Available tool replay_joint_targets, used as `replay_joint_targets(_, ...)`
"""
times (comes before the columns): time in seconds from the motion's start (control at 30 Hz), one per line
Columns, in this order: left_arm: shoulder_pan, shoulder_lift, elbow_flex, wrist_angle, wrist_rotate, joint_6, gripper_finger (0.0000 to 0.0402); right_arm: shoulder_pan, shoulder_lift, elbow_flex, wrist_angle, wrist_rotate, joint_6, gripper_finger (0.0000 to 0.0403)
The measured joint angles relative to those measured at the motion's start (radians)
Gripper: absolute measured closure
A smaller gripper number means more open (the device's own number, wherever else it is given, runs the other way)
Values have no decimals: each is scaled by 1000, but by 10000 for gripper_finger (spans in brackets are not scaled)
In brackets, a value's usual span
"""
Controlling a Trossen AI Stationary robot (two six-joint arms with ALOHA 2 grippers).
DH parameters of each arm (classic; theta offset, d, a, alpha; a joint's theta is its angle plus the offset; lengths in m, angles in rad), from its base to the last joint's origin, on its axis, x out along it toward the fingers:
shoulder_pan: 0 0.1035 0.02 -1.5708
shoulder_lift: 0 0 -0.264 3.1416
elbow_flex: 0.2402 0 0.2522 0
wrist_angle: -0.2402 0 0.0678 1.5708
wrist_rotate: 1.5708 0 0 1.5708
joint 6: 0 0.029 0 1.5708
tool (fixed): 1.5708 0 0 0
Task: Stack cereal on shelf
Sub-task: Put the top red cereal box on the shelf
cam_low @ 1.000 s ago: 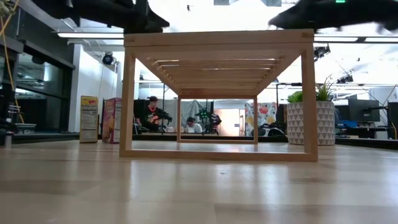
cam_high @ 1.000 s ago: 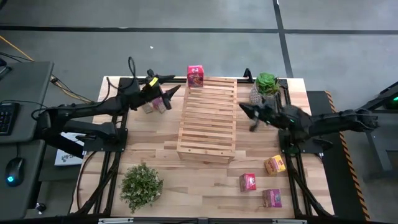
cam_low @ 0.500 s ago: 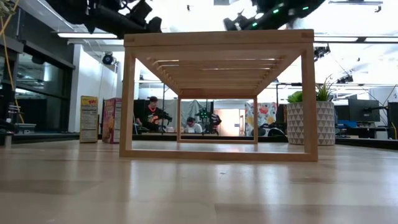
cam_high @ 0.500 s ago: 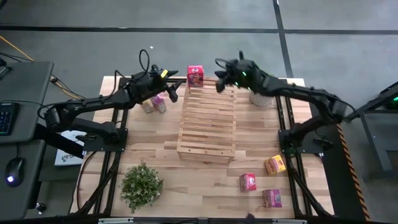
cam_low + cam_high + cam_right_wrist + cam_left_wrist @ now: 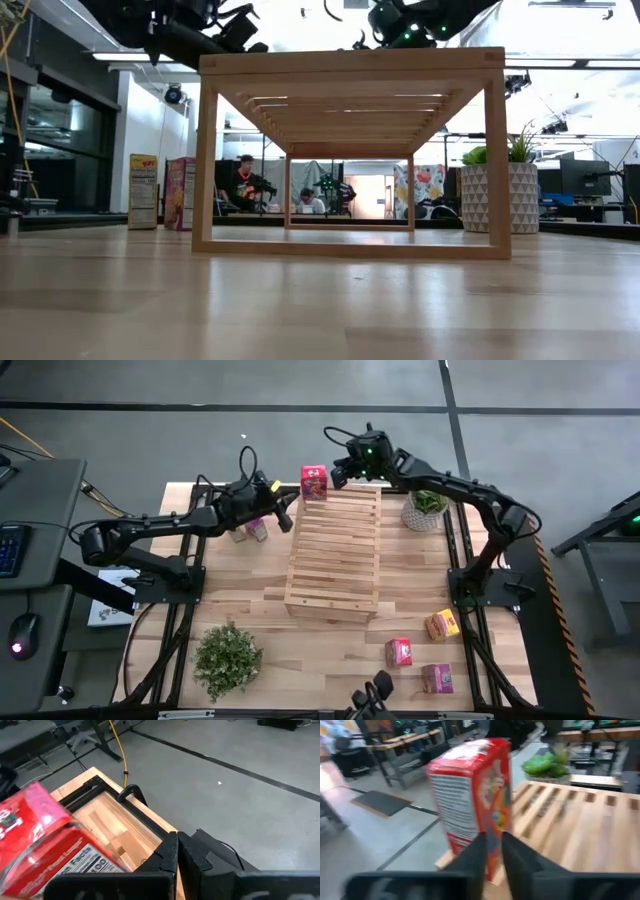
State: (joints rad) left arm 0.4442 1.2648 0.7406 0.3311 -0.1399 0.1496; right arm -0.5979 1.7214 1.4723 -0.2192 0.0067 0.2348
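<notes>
Red cereal box (image 5: 314, 481) tops the shelf (image 5: 334, 550) far edge (both claws (image 5: 288, 517) (image 5: 337, 473) clenched, flanking).

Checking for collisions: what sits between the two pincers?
In the high view, only the red cereal box at the shelf end separates left pincer from right pincer.

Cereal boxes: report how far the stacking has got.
Done: at most one. The red box stands at the shelf's far corner; whether it rests on the slats is unclear.
In hand: nothing. The left gripper and right gripper hover on either side of that box.
Left: two boxes on the table left of the shelf, and three boxes off its near right corner.
</notes>
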Motion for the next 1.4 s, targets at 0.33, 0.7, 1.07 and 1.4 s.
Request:
replay_joint_targets(0.33, -8, 1, 0, 17, 105, -45, 398, -31, 0, 0, 5, -95, 1, 403)
replay_joint_targets(0.7, -5, 115, 0, 142, 176, -88, 401, -32, 44, 0, 88, -194, 53, 403)
replay_joint_targets(1.07, 43, 131, 0, 149, 156, -93, 401, -34, 65, 0, 108, -252, 74, 403)
replay_joint_targets(1.4, 107, 131, 0, 138, 150, -97, 401, -18, 67, 0, 94, -307, 79, 403)
